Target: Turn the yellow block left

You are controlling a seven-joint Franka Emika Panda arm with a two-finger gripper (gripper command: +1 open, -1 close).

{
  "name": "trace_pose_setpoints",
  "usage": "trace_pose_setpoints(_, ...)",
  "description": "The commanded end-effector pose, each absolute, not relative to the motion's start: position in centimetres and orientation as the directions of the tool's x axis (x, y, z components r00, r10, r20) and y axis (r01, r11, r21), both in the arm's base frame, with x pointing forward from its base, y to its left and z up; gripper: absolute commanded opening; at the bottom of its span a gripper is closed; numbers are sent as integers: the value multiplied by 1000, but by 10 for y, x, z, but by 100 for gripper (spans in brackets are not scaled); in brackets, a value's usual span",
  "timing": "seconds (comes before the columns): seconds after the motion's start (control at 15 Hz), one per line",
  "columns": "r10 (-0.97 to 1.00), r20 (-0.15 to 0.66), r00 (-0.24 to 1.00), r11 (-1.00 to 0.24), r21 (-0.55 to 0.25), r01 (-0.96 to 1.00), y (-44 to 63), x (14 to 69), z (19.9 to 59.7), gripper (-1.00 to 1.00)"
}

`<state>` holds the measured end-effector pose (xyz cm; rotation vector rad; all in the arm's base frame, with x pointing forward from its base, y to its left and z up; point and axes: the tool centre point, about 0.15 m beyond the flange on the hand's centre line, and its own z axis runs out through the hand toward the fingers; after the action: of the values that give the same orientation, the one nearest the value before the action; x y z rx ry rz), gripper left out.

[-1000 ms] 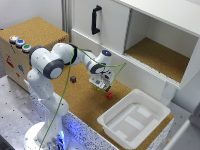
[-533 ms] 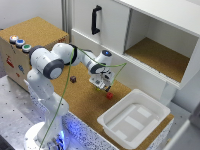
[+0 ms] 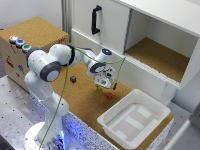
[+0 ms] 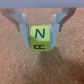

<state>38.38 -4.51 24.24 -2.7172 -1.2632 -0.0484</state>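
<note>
In the wrist view the yellow block, a small bright cube with dark letters on its faces, sits between my gripper's two pale fingers, which press against its sides just above the cork surface. In the exterior view the gripper hangs low over the cork table near its middle, and the hand partly hides the yellow block there.
A small red cube lies just beside the gripper and a dark maroon cube lies toward the exterior view's left. A white tray sits at the lower right. A white cabinet with a black handle stands behind.
</note>
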Motion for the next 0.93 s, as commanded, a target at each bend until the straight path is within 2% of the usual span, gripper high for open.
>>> trace_pose_setpoints(0.0, 968, 43, 248, -247, -28, 969, -26, 383, 237, -100)
trace_pose_setpoints(0.07, 985, 53, 166, -166, -4, 986, -21, 384, 234, -100)
trace_pose_setpoints(0.4, 972, 12, -236, 236, -40, 971, -10, 387, 213, -100)
trace_pose_setpoints(0.47, 955, -4, -297, 297, -42, 954, -15, 393, 213, -100)
trace_pose_setpoints(0.6, 948, -13, -318, 318, -25, 948, -21, 405, 212, -100)
trace_pose_setpoints(0.67, 953, -10, -302, 302, -6, 953, -19, 408, 214, 100)
trace_pose_setpoints(0.87, 980, 39, -197, 198, -34, 980, -16, 412, 233, 100)
